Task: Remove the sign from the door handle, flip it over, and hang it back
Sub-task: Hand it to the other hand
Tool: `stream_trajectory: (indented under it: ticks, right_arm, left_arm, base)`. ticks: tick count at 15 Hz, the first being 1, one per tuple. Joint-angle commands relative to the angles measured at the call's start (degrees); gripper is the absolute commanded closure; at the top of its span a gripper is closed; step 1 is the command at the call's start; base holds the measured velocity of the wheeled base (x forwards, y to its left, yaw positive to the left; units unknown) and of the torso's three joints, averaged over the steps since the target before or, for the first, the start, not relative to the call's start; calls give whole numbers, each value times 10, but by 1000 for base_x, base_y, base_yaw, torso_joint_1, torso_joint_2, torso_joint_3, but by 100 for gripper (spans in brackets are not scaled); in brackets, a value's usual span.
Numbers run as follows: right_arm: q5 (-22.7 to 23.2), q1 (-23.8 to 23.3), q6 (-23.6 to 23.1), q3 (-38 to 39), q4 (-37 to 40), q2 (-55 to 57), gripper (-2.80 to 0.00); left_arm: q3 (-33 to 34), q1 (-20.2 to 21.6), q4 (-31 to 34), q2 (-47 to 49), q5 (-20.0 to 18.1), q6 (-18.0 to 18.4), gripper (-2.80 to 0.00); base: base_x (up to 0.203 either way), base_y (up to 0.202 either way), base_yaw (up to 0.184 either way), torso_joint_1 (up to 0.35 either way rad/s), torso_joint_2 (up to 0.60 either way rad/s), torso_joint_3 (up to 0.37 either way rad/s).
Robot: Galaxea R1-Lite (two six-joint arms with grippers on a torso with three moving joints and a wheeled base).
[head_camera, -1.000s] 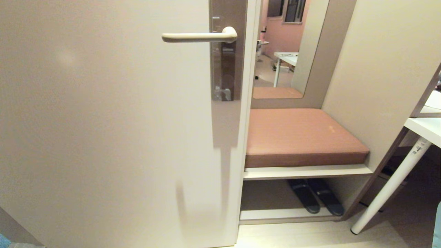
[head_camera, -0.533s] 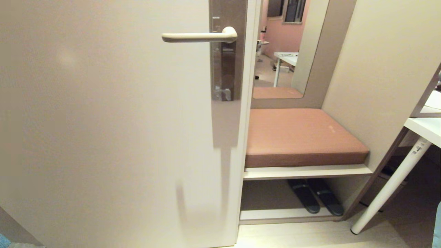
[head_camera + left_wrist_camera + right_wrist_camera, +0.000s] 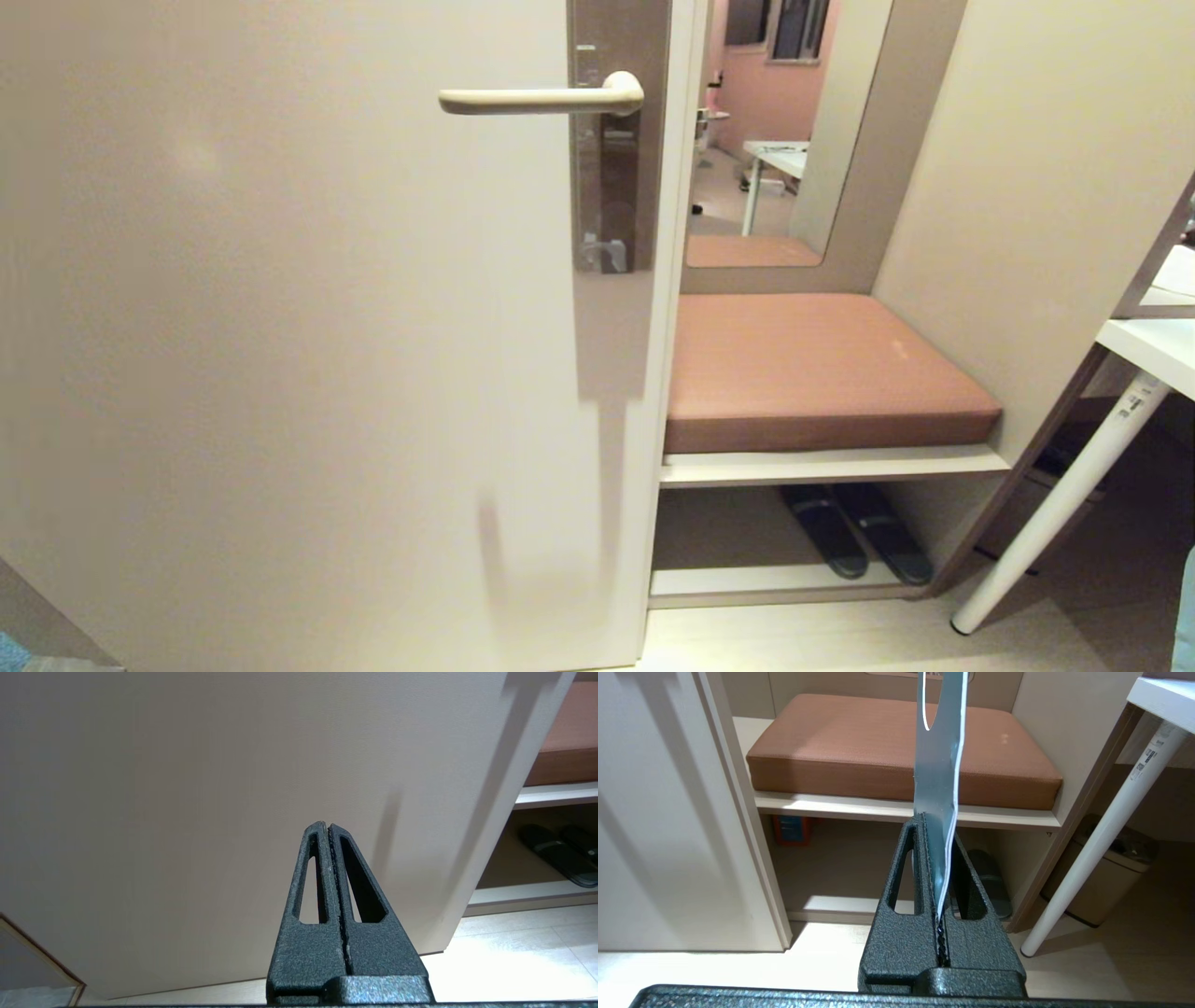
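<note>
Your right end effector (image 3: 934,858) pinches the sign (image 3: 937,774) edge-on by its lower end; the left end effector (image 3: 329,830) is pressed together, empty. The card looks light, thin and probably slick, so it may flex: keep hold low, leaving the hole free. Beyond, the door handle (image 3: 541,99) hangs bare.

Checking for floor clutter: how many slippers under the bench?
2: both slippers lie side by side on the low shelf under the cushion. More may be hidden behind the door.
</note>
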Motion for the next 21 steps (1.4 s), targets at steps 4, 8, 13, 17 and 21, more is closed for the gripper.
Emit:
stream_trajectory:
  ticks: [4, 8, 13, 17, 21]
  right_arm:
    - [0, 0, 0, 0, -1, 0, 0]
    - [0, 0, 0, 0, -1, 0, 0]
    - [-1, 0, 0, 0, -1, 0, 0]
    - [0, 0, 0, 0, -1, 0, 0]
    - [0, 0, 0, 0, -1, 0, 0]
  left_arm:
    - [0, 0, -1, 0, 1, -1, 0]
    - [0, 0, 1, 0, 2, -4, 0]
    - [-1, 0, 1, 0, 1, -2, 0]
    - [0, 0, 1, 0, 1, -5, 0]
    - [0, 0, 0, 0, 1, -7, 0]
  base:
    - [2, -48, 3, 2, 2, 0]
    - [0, -189, 1, 3, 2, 0]
    - [0, -155, 0, 2, 5, 1]
    - [0, 0, 0, 0, 0, 0]
    - [0, 0, 0, 0, 0, 0]
